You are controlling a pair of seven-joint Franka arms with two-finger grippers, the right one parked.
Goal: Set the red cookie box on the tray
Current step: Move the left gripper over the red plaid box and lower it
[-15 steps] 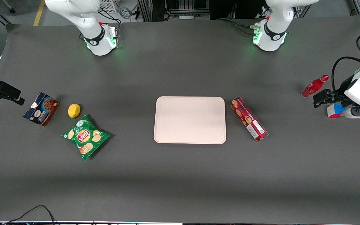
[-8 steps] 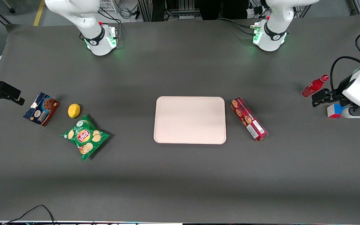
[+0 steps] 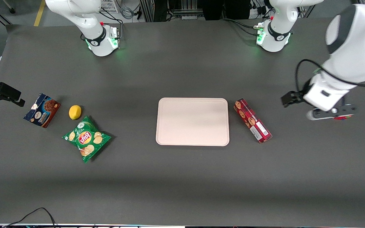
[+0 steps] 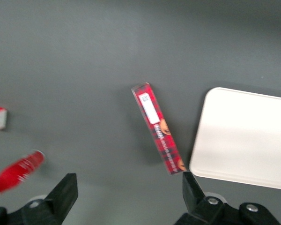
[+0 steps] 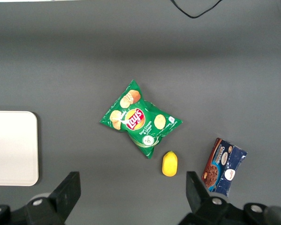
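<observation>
Tray (image 3: 192,121), one only, is lying flat mid-table. One red cookie box (image 3: 252,120) is lying just beside the tray, at its edge toward the working arm's end, not touching it; its white-label end is pointing nearer the front camera. One green chip bag (image 3: 86,138), one dark-blue cookie box (image 3: 41,110) and one lemon (image 3: 75,112) are sitting toward the parked arm's end. One red bottle (image 4: 16,172) is showing in the left wrist view. The gripper (image 4: 129,193) is hovering wide open, holding nothing, toward the working arm's end from the red cookie box.
</observation>
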